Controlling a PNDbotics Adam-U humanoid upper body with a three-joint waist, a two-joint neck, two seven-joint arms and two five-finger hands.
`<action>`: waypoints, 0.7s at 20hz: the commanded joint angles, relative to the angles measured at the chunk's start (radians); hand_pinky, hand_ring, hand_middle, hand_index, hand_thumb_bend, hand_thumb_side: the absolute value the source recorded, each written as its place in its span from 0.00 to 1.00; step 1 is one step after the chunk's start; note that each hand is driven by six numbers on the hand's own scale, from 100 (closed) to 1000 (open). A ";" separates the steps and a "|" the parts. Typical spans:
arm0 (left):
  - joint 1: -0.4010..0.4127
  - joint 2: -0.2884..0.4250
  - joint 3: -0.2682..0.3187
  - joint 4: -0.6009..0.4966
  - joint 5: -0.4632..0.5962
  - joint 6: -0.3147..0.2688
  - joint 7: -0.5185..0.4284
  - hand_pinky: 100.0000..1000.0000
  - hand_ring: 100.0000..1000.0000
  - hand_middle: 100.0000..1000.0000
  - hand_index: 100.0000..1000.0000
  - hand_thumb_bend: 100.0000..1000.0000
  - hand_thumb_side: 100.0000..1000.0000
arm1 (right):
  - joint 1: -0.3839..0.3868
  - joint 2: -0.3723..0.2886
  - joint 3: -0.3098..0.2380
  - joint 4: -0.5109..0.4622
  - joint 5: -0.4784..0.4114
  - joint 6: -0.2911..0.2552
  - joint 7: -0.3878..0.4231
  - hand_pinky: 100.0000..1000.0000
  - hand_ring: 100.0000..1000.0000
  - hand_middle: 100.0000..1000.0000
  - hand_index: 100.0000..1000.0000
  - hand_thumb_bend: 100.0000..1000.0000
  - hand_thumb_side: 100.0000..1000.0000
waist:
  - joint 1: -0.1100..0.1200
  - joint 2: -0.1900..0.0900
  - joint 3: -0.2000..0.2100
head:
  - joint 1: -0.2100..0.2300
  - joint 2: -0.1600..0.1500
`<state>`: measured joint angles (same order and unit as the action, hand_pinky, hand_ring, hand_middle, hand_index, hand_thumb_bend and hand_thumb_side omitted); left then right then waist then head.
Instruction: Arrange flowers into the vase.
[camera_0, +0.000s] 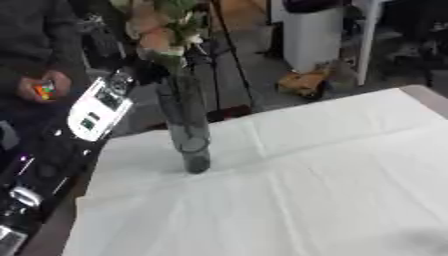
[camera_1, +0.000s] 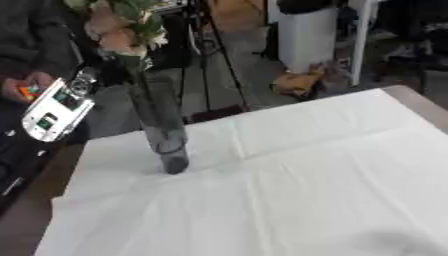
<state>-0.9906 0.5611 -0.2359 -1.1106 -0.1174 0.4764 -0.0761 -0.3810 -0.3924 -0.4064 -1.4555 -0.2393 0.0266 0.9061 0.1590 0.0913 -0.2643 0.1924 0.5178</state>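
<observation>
Left eye view: tall vase (camera_0: 187, 125) upright on white cloth (camera_0: 306, 190), flowers (camera_0: 162, 22) pointing up; a person's hand visible at the left.

A matt white cloth (camera_0: 306, 175), creased along its fold lines, covers the tabletop, where a tall vase (camera_0: 186, 125) of clear, glossy glass holds flowers (camera_0: 166, 22) with soft pale petals and green leaves.
</observation>
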 joint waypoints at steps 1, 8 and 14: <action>-0.007 0.016 0.026 0.004 0.020 0.005 0.010 0.84 0.67 0.64 0.79 0.88 0.86 | -0.014 -0.026 -0.004 -0.013 0.001 -0.004 0.001 0.45 0.56 0.54 0.78 0.80 0.71 | -0.004 0.007 0.004 | -0.001 -0.006; 0.004 0.020 0.015 0.037 0.075 0.008 0.032 0.84 0.68 0.66 0.82 1.00 0.84 | -0.014 -0.024 -0.005 -0.012 0.002 -0.006 0.001 0.45 0.56 0.54 0.78 0.80 0.71 | -0.004 0.009 0.007 | -0.002 -0.007; 0.013 0.021 0.013 0.045 0.054 0.007 0.026 0.85 0.68 0.66 0.83 1.00 0.85 | -0.013 -0.024 -0.005 -0.012 0.003 -0.005 0.001 0.45 0.57 0.54 0.78 0.80 0.71 | -0.005 0.010 0.009 | -0.001 -0.008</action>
<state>-0.9647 0.5535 -0.2245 -1.0615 -0.0580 0.4830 -0.0489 -0.3812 -0.3924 -0.4065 -1.4550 -0.2384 0.0253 0.9063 0.1590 0.0953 -0.2577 0.1920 0.5177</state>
